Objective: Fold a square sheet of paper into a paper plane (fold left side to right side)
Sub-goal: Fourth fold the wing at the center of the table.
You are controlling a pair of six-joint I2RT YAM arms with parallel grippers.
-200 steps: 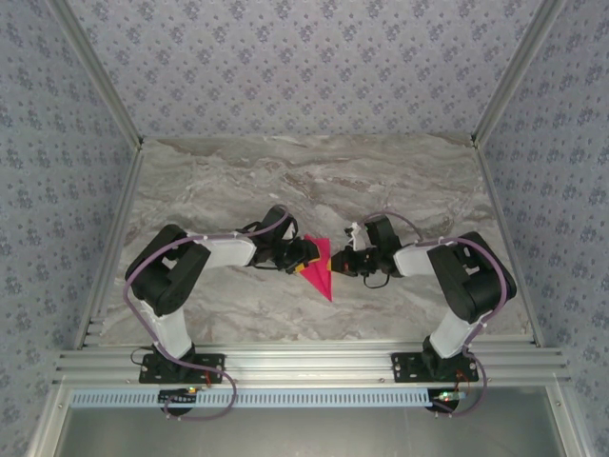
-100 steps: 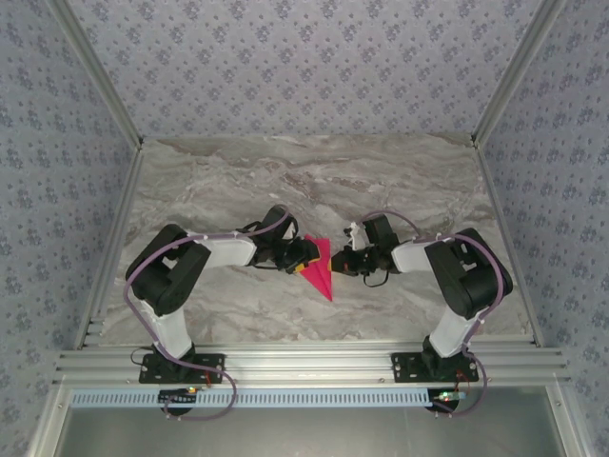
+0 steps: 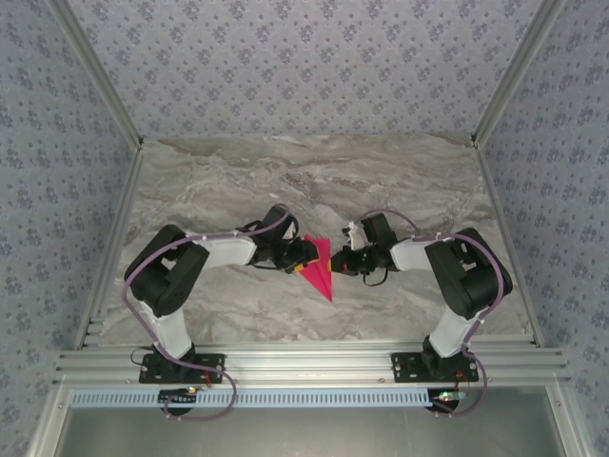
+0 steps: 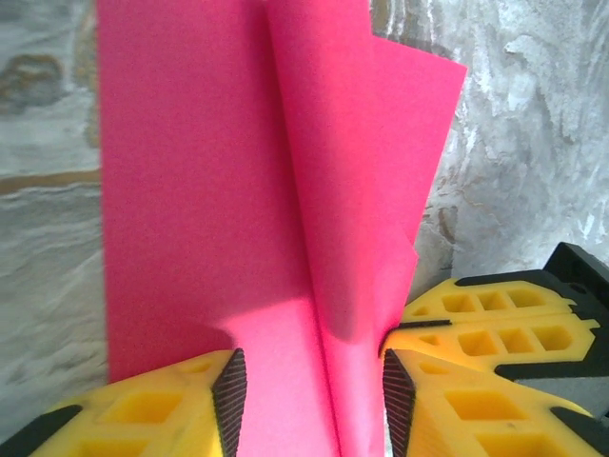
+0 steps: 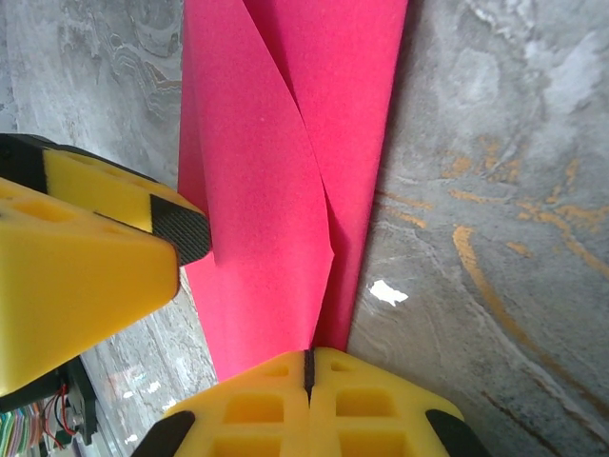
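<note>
L pincer [image 4: 312, 386] straddles paper plane [image 4: 190, 190] ridge | R pincer [image 5: 306, 362] pinches edge

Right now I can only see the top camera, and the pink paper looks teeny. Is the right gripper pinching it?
Observer: Yes. In its wrist view the right gripper is shut on the paper plane.
Operator: What about the left one?
Observer: The left gripper is open, a finger on each side of a raised fold.
Operator: Is the paper flat?
Observer: No, one flap curls up off the layer under it.
</note>
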